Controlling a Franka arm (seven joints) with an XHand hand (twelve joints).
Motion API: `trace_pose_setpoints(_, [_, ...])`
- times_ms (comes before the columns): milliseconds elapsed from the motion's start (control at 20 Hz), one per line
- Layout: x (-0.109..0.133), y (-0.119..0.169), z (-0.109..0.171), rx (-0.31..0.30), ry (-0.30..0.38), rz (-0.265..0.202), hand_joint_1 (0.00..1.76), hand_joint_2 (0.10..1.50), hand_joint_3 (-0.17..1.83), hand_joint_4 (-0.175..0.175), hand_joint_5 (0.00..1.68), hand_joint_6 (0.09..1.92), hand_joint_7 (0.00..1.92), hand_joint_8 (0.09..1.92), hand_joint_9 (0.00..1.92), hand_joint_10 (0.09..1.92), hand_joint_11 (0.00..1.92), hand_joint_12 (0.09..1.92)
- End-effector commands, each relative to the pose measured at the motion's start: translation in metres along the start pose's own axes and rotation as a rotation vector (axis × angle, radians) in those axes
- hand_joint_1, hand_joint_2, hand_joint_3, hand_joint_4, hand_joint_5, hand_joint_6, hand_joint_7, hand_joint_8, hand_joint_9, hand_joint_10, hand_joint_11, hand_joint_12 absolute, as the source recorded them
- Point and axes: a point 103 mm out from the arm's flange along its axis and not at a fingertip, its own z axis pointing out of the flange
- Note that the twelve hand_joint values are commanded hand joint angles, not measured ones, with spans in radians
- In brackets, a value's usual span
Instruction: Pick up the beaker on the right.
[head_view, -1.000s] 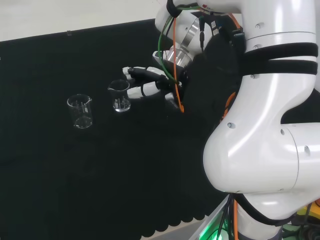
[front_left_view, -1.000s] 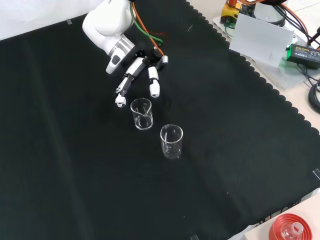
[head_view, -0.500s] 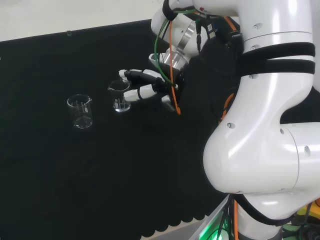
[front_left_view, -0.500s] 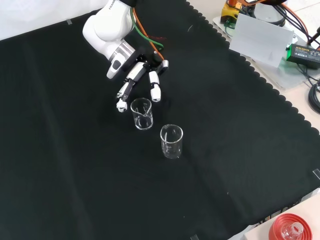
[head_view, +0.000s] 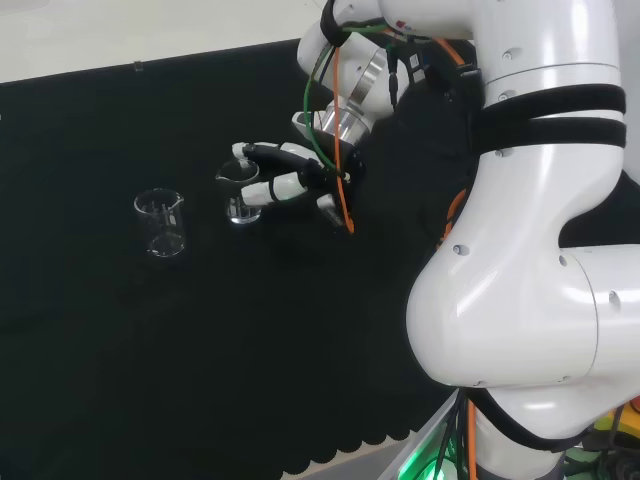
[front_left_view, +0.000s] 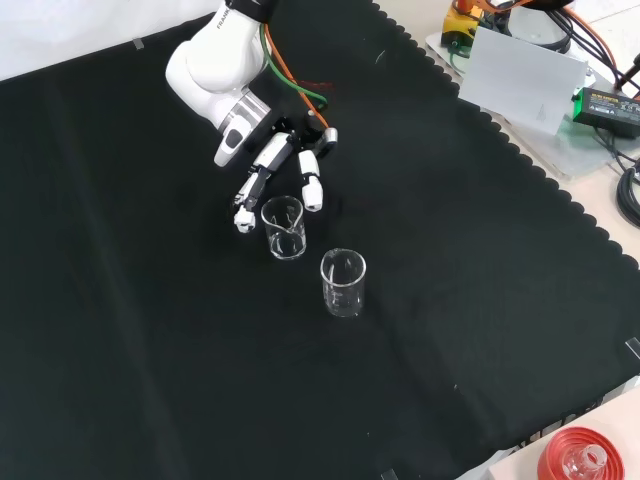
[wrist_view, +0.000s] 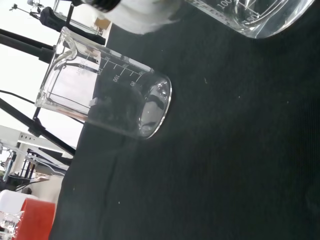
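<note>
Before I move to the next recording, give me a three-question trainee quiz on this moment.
1. True or false: the hand has lifted a beaker off the black cloth.
2. How many beakers stand on the cloth in the front view?
3. In the head view, the hand reaches around: A) the right beaker, B) the left beaker.

Key: 1 false, both stand on the cloth, fingers straight either side of one. 2 two. 3 A.

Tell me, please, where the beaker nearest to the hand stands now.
In the head view the nearer beaker stands just left of the hand, between its fingertips, with the other beaker farther left on the black cloth.
</note>
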Motion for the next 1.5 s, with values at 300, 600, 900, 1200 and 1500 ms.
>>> trace_pose_setpoints(300, [-0.002,0.006,0.007,-0.01,0.031,-0.017,0.99,0.84,-0.17,-0.05,0.25,0.09,0.11,0.51,0.13,0.64,0.0,0.81])
trace_pose_setpoints(600, [-0.002,0.004,0.012,-0.018,0.053,-0.017,0.99,0.84,-0.17,-0.044,0.27,0.09,0.12,0.51,0.14,0.64,0.0,0.82])
trace_pose_setpoints(900, [-0.002,0.003,0.014,-0.038,0.07,-0.015,1.0,0.84,-0.17,-0.04,0.28,0.09,0.14,0.51,0.15,0.63,0.0,0.84])
trace_pose_setpoints(1200, [-0.004,0.005,0.017,-0.049,0.084,-0.012,1.0,0.84,-0.17,-0.036,0.29,0.09,0.16,0.5,0.17,0.63,0.0,0.85])
trace_pose_setpoints(1500, [-0.004,0.008,0.016,-0.046,0.079,-0.014,1.0,0.84,-0.17,-0.033,0.31,0.09,0.17,0.51,0.18,0.63,0.0,0.86])
